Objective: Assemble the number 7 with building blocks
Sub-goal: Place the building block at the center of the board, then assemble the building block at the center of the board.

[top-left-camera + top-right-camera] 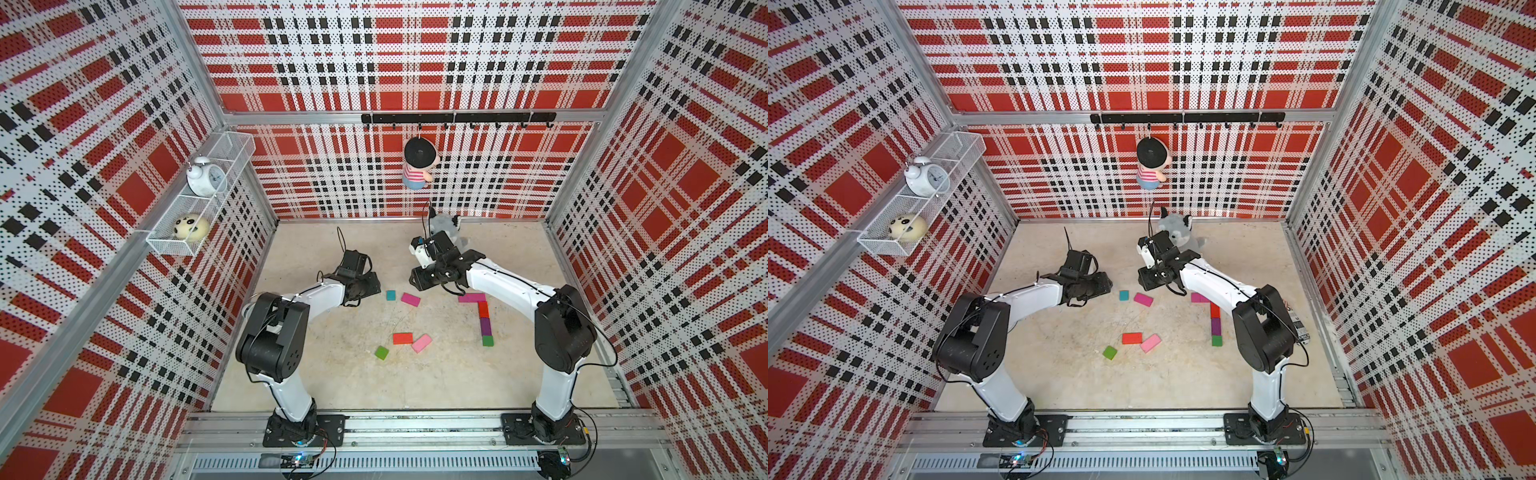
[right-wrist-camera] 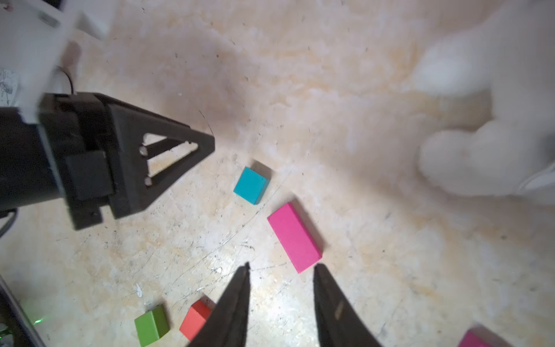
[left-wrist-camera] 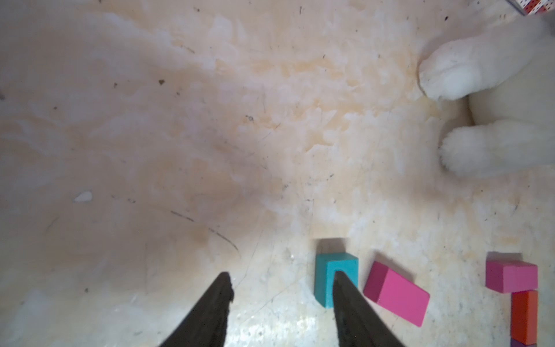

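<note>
Since the seven (image 1: 484, 318) on the right side of the table (image 1: 332, 395) already has a magenta bar (image 1: 472, 297) on top and a red block (image 1: 483, 309), a purple block (image 1: 485, 326) and a green block (image 1: 488, 341) touching in a column below it, the step in hand looks like fetching a loose piece to lengthen that bar. The teal square (image 1: 391, 295) lies nearest the left claw (image 3: 282, 275), with a magenta brick (image 1: 410, 299) just beside it. To do this well, the claw should be centred over the square and come straight down. It should close on two opposite flat sides without nudging the brick. The left arm reaches forward and low, its wrist bent so that the claw points at the table next to the square, fingers spread and empty. The right arm stretches in over the top of the seven, hiding part of the bar in a top view. The right claw (image 2: 282, 266) points down near the brick's end, its fingers slightly apart with nothing between them. A red brick (image 1: 402, 338), a pink brick (image 1: 422, 343) and a green square (image 1: 381, 353) lie loose nearer the arm bases.
</note>
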